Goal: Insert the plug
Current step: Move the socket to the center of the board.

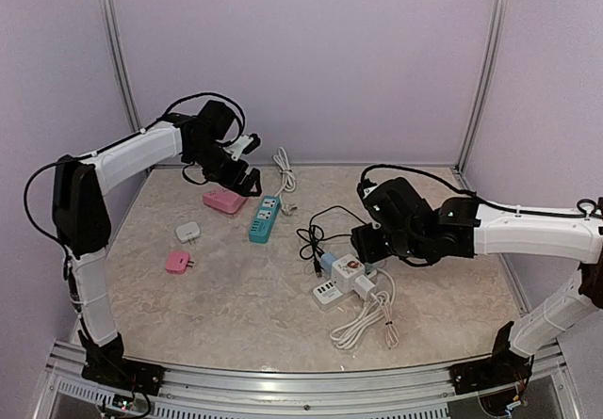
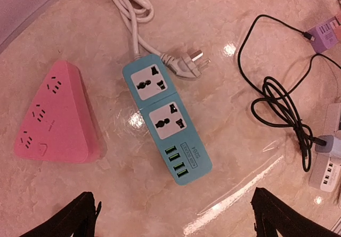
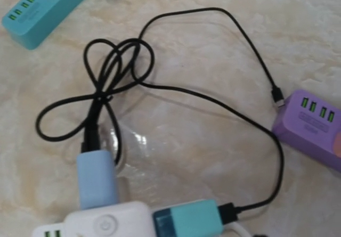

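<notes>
Marbled beige table (image 1: 236,315), lilac walls (image 1: 301,52).
Left claw (image 2: 173,197) spread wide above the teal strip (image 2: 165,122); right claw (image 1: 366,246), part open — blue plug (image 3: 97,178) sits right of that strip, against a white strip (image 3: 101,223).

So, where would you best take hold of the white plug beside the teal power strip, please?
Take the white plug by its body behind the prongs, from above, jaws across its width: it lies flat, prongs pointing away from the teal strip, cord leaving the rear.

On the table (image 1: 236,306) lie a teal strip (image 1: 265,218), pink socket (image 1: 224,201), black cable (image 3: 98,101).
</notes>
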Robot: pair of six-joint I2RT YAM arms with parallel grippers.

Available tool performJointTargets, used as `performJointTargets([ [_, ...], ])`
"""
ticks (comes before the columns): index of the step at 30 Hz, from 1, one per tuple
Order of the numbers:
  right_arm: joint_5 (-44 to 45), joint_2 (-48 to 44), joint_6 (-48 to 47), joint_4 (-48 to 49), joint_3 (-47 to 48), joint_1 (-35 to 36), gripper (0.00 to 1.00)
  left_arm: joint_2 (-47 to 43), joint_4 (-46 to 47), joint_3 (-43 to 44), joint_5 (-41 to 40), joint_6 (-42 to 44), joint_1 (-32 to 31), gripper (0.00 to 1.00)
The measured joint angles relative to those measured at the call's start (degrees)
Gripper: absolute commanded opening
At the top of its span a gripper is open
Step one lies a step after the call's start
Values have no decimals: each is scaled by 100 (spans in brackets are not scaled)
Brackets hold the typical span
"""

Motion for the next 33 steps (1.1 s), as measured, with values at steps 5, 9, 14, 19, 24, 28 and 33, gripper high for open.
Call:
performJointTargets([
  [5, 24, -55, 72, 4, -164, -114, 66, 1355, -181, 610, 2, -35, -79, 99],
  [9, 17, -57, 87, -28, -190, -186, 67, 1915, -111, 990, 22, -39, -149, 99],
  [14, 0, 33, 87, -81, -184, -199, 68, 2186, 11, 1029, -79, -9, -328, 98],
  [19, -59, 79, 85, -109, -184, -201, 68, 2450, 31, 1023, -387, 52, -420, 84],
  [24, -94, 72, 85, -105, -184, -201, 68, 2494, 120, 852, -584, 164, -411, 60],
  [28, -118, 20, 90, -98, -227, -201, 68, 2487, 251, 754, -699, 136, -396, 41],
  [33, -138, -210, 133, -85, -380, -201, 68, 2081, 527, 39, -673, 267, -380, 25],
])
